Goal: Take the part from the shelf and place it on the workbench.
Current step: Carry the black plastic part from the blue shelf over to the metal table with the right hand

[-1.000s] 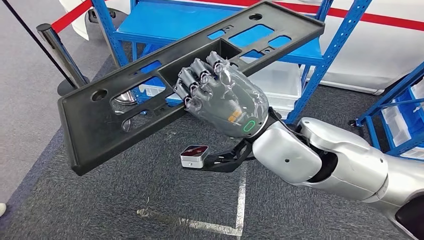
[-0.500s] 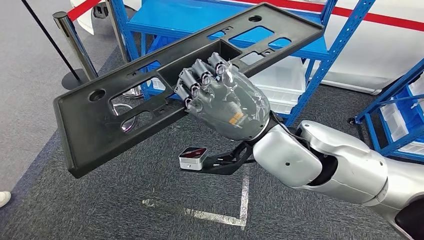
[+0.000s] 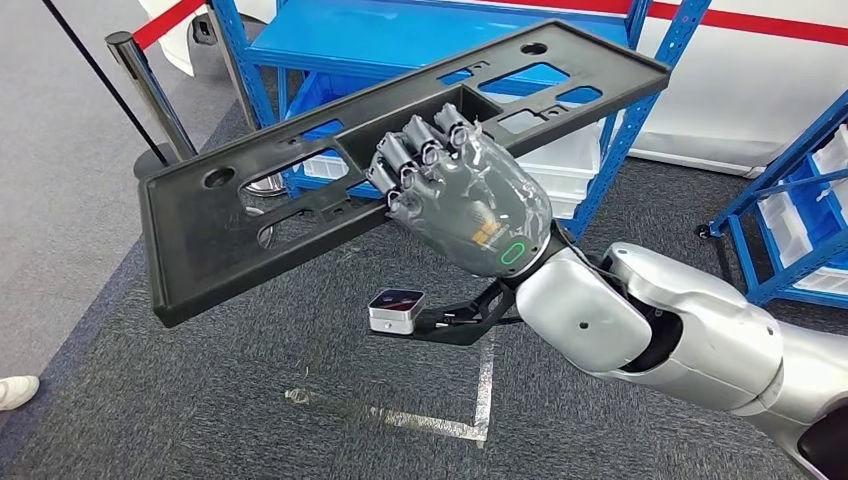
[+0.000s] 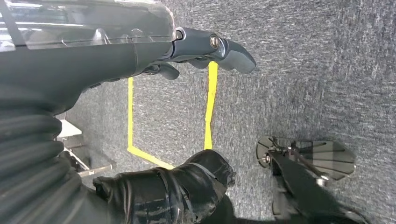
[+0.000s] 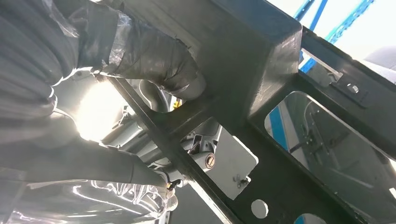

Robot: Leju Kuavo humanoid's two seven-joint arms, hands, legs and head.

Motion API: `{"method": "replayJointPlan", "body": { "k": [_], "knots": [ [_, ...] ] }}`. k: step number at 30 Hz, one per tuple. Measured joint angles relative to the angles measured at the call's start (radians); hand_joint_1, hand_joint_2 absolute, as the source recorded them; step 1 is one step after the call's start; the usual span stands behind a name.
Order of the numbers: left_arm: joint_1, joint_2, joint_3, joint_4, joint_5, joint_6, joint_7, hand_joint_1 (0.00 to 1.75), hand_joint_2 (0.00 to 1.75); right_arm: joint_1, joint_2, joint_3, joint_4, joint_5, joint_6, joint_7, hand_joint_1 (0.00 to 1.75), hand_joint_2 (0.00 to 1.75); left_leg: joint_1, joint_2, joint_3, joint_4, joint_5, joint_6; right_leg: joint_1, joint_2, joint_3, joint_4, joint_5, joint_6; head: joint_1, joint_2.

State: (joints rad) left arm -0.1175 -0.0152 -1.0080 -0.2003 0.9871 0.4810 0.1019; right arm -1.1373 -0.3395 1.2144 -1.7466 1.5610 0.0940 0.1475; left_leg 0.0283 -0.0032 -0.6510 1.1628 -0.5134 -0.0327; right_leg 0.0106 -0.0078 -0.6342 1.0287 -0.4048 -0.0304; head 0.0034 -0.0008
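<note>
A long black plastic part [image 3: 200, 240] with several cut-outs hangs tilted in the air in front of the blue shelf [image 3: 390, 35]. My right hand [image 3: 460, 195] grips it near its middle, fingers hooked over the edge of a rectangular opening. In the right wrist view the thumb [image 5: 154, 51] presses against the underside of the part [image 5: 261, 60], next to a boxed recess. My left hand [image 4: 93, 51] hangs over the grey carpet with its fingers [image 4: 219, 46] and thumb apart and nothing between them.
A stanchion post [image 3: 145, 85] with a red belt [image 3: 165, 20] stands at the left. White bins [image 3: 560, 170] sit under the shelf. A second blue rack [image 3: 790, 200] stands at the right. Tape lines [image 3: 440, 425] mark the carpet. A person's shoe [image 3: 15, 392] shows at the left edge.
The whole picture has shifted, so the camera has moved. The right hand keeps its grip on the part, which now sits slightly higher and further right in the picture.
</note>
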Motion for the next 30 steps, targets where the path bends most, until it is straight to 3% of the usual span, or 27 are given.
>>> {"method": "replayJointPlan", "body": {
  "k": [2, 4, 6, 8, 10, 12, 13, 14, 16, 18, 20, 21, 22, 25, 26, 30],
  "knots": [
    [-0.001, 0.002, -0.001, 0.0, -0.001, 0.001, 0.0, 0.0, 1.75, 0.003, 0.0, -0.003, 0.0, 0.0, -0.013, 0.011, 1.75, 1.75, -0.007, 0.0, 0.053, -0.089, 0.022, 0.014, 0.003, 0.0, -0.013, 0.015, 0.0, 0.005, 0.001, 0.0],
    [-0.001, 0.003, -0.002, 0.0, -0.003, 0.002, 0.001, 0.0, 1.75, 0.008, -0.001, -0.011, 0.0, 0.002, -0.029, 0.024, 1.75, 1.75, -0.015, -0.001, 0.059, -0.104, 0.027, 0.027, 0.003, 0.0, -0.019, 0.019, 0.003, 0.016, 0.002, 0.0],
    [0.001, 0.002, -0.004, 0.0, -0.004, 0.003, 0.002, 0.0, 1.75, 0.009, -0.003, -0.018, 0.001, 0.004, -0.04, 0.037, 1.75, 1.75, -0.01, 0.0, 0.059, -0.115, 0.04, 0.038, 0.003, 0.002, -0.022, 0.02, 0.005, 0.026, 0.003, 0.0],
    [0.0, 0.002, -0.004, 0.0, -0.006, 0.004, 0.003, 0.0, 1.75, 0.009, -0.008, -0.024, 0.001, 0.004, -0.046, 0.05, 1.75, 1.75, 0.0, 0.003, 0.061, -0.13, 0.054, 0.048, 0.0, 0.007, -0.043, 0.065, -0.031, 0.037, 0.006, 0.0],
    [0.0, 0.002, -0.004, 0.0, -0.007, 0.004, 0.003, 0.0, 1.75, 0.01, -0.013, -0.031, 0.001, 0.004, -0.05, 0.063, 1.75, 1.75, 0.003, 0.005, 0.058, -0.135, 0.06, 0.051, -0.012, 0.009, -0.09, 0.181, -0.098, 0.051, 0.01, 0.0],
    [0.0, 0.002, -0.004, 0.0, -0.007, 0.004, 0.003, 0.0, 1.75, 0.012, -0.016, -0.034, 0.001, 0.004, -0.051, 0.069, 1.75, 1.75, 0.008, 0.005, 0.054, -0.135, 0.064, 0.048, -0.027, 0.009, -0.121, 0.269, -0.131, 0.064, 0.01, 0.0],
    [0.001, 0.002, -0.004, 0.0, -0.007, 0.004, 0.003, 0.0, 1.75, 0.014, -0.017, -0.035, 0.001, 0.004, -0.051, 0.066, 1.75, 1.75, 0.012, 0.004, 0.053, -0.134, 0.065, 0.044, -0.035, 0.008, -0.113, 0.265, -0.121, 0.071, 0.01, 0.0],
    [0.001, 0.002, -0.004, 0.0, -0.008, 0.004, 0.003, 0.0, 1.75, 0.016, -0.018, -0.036, 0.002, 0.004, -0.05, 0.061, 1.75, 1.75, 0.017, 0.004, 0.052, -0.134, 0.065, 0.039, -0.042, 0.008, -0.086, 0.222, -0.097, 0.078, 0.01, 0.0],
    [0.0, 0.002, -0.004, 0.0, -0.008, 0.004, 0.003, 0.0, 1.75, 0.017, -0.02, -0.043, 0.004, -0.001, -0.037, 0.05, 1.75, 1.75, 0.025, 0.002, 0.051, -0.131, 0.065, 0.022, -0.05, 0.009, -0.009, 0.087, -0.048, 0.092, 0.012, 0.0],
    [-0.001, 0.004, -0.004, 0.0, -0.007, 0.005, 0.003, 0.0, 1.75, 0.017, -0.021, -0.054, 0.007, -0.027, -0.009, 0.038, 1.75, 1.75, 0.024, -0.002, 0.047, -0.132, 0.067, 0.001, -0.048, 0.013, 0.028, 0.011, -0.034, 0.092, 0.013, 0.0],
    [-0.001, 0.004, -0.004, 0.0, -0.004, 0.004, 0.002, 0.0, 1.75, 0.017, -0.022, -0.064, 0.013, -0.076, 0.025, 0.029, 1.75, 1.75, 0.025, -0.004, 0.045, -0.14, 0.073, -0.016, -0.044, 0.016, 0.025, 0.006, -0.033, 0.076, 0.014, 0.0],
    [0.0, 0.006, -0.004, 0.0, -0.002, 0.004, 0.002, 0.0, 1.75, 0.016, -0.022, -0.067, 0.017, -0.102, 0.041, 0.027, 1.75, 1.75, 0.026, -0.004, 0.047, -0.143, 0.072, -0.019, -0.045, 0.016, 0.022, 0.005, -0.031, 0.071, 0.014, 0.0],
    [0.001, 0.007, -0.004, 0.0, 0.001, 0.004, 0.002, 0.0, 1.75, 0.016, -0.022, -0.07, 0.021, -0.127, 0.06, 0.028, 1.75, 1.75, 0.026, -0.004, 0.047, -0.148, 0.074, -0.014, -0.048, 0.017, 0.021, 0.004, -0.03, 0.068, 0.012, 0.0],
    [0.001, 0.008, -0.004, 0.0, 0.007, 0.003, 0.002, 0.0, 1.75, 0.006, -0.022, -0.073, 0.028, -0.17, 0.121, 0.031, 1.75, 1.75, 0.022, -0.004, 0.048, -0.159, 0.083, 0.02, -0.051, 0.02, 0.021, 0.003, -0.028, 0.065, 0.002, 0.0],
    [0.0, 0.008, -0.004, 0.0, 0.009, 0.003, 0.002, 0.0, 1.75, -0.001, -0.022, -0.073, 0.03, -0.176, 0.137, 0.031, 1.75, 1.75, 0.022, -0.003, 0.049, -0.161, 0.083, 0.027, -0.052, 0.02, 0.021, 0.003, -0.028, 0.063, 0.002, 0.0],
    [0.0, 0.012, -0.004, 0.0, 0.011, 0.003, 0.002, 0.0, 1.75, -0.022, -0.022, -0.068, 0.036, -0.195, 0.175, 0.03, 1.75, 1.75, 0.021, -0.002, 0.051, -0.158, 0.081, 0.03, -0.061, 0.021, 0.019, 0.003, -0.027, 0.059, -0.004, 0.0]
  ]
}}
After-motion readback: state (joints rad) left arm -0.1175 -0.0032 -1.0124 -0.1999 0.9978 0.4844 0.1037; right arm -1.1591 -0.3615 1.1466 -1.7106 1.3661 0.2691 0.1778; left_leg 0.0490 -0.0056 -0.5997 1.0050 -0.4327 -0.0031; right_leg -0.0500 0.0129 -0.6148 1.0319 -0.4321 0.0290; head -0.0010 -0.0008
